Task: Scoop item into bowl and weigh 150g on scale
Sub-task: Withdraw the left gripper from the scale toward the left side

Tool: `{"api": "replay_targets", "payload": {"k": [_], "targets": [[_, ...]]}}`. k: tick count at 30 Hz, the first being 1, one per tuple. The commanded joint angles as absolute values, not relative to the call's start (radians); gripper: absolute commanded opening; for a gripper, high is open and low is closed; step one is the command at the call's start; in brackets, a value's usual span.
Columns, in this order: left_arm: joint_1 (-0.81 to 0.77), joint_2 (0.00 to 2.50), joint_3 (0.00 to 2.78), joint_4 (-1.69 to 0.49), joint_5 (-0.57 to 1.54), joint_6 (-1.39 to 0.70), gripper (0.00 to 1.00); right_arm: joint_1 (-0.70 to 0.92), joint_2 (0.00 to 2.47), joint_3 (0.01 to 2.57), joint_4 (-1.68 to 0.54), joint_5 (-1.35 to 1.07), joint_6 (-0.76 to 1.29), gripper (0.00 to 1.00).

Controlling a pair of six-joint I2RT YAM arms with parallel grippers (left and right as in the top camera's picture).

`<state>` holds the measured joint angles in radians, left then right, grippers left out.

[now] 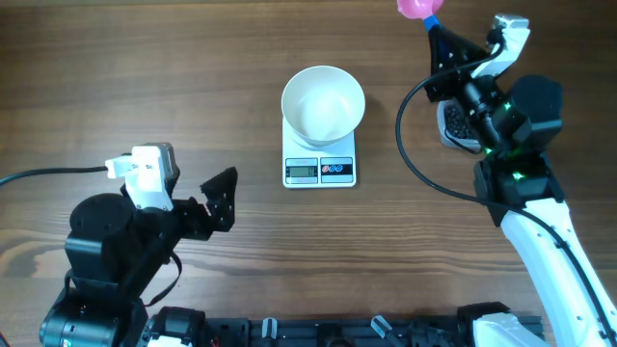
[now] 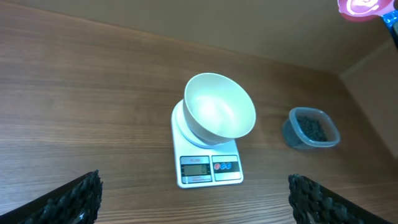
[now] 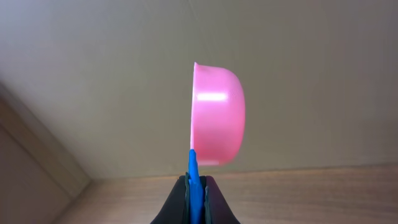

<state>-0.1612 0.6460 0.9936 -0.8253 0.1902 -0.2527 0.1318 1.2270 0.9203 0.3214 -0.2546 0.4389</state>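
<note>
The white bowl (image 1: 323, 99) (image 2: 221, 106) stands on the white scale (image 1: 320, 170) (image 2: 208, 169) in the middle of the table and looks empty. The item, black pellets (image 2: 310, 129), fills a clear tub (image 1: 451, 123) right of the scale, partly hidden under my right arm in the overhead view. My right gripper (image 1: 439, 37) (image 3: 196, 183) is shut on the blue handle of a pink scoop (image 1: 416, 8) (image 3: 217, 115), held high at the far right with its cup on its side. My left gripper (image 1: 220, 198) (image 2: 196, 202) stands open near the front left, nothing between its fingers.
A beige wall (image 3: 124, 62) rises behind the table's far edge, just beyond the scoop. A black cable (image 1: 415, 154) loops from the right arm down between the scale and the tub. The black arm bases sit along the front edge.
</note>
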Motion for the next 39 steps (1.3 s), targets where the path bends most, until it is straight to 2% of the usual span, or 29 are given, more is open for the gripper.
{"api": "replay_targets", "payload": {"k": [1,28,39], "targets": [[-0.154,0.644,1.010,-0.775,0.220,-0.275,1.00,0.131,1.262,0.937,0.401,-0.268,0.423,0.04],[-0.154,0.644,1.010,-0.856,0.209,-0.300,1.00,0.131,1.286,0.937,0.370,-0.277,0.447,0.04],[-0.154,0.644,1.010,-0.915,0.209,-0.300,1.00,0.130,1.274,0.937,0.147,-0.379,0.410,0.04]]}}
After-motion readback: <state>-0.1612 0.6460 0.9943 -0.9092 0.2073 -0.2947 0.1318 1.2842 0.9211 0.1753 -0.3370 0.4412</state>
